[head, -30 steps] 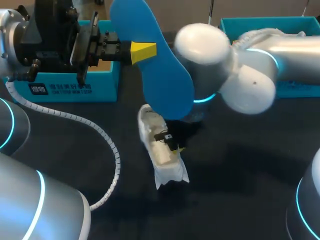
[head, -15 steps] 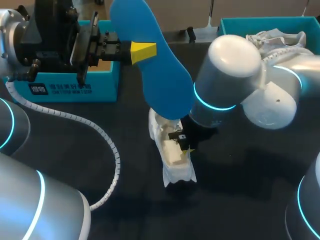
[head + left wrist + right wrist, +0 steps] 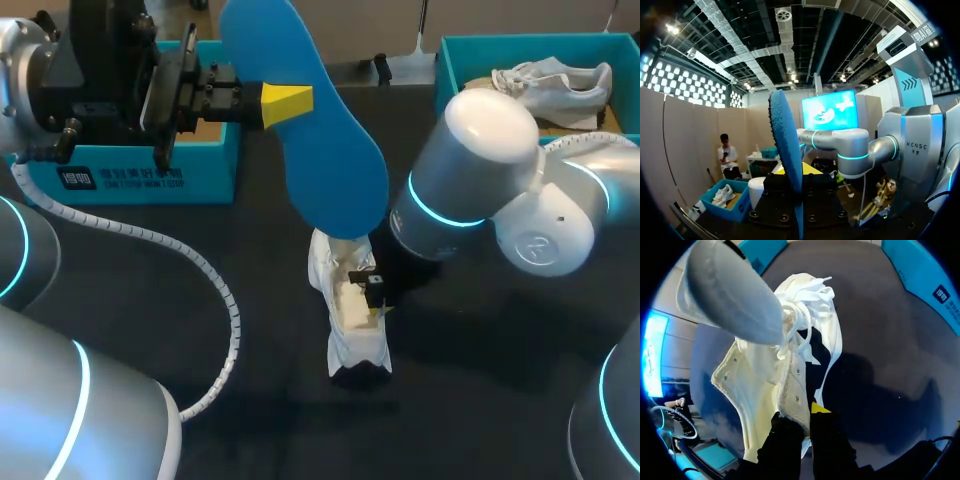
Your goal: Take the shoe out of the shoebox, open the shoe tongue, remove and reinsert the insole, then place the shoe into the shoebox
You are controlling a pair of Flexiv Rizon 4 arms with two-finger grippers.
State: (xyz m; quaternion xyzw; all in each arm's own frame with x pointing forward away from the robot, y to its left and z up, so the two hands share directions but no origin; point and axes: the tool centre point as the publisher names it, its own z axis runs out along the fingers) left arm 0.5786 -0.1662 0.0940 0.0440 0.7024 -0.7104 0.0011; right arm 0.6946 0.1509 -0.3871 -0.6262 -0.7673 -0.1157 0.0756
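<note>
Left hand (image 3: 288,100) raised, clamping insole (image 3: 325,150), right hand (image 3: 376,304) low, pinching shoe (image 3: 348,335)

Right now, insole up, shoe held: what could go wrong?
1. The right end effector pinches only the thin side wall of the shoe; it may twist or slip free.
2. The left end effector holds the insole at one edge, so its long free end may flex and miss the opening.

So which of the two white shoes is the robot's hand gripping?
The shoe on the dark table in the middle: the right hand pinches its side. The other shoe lies untouched in the blue box at the far right.
</note>
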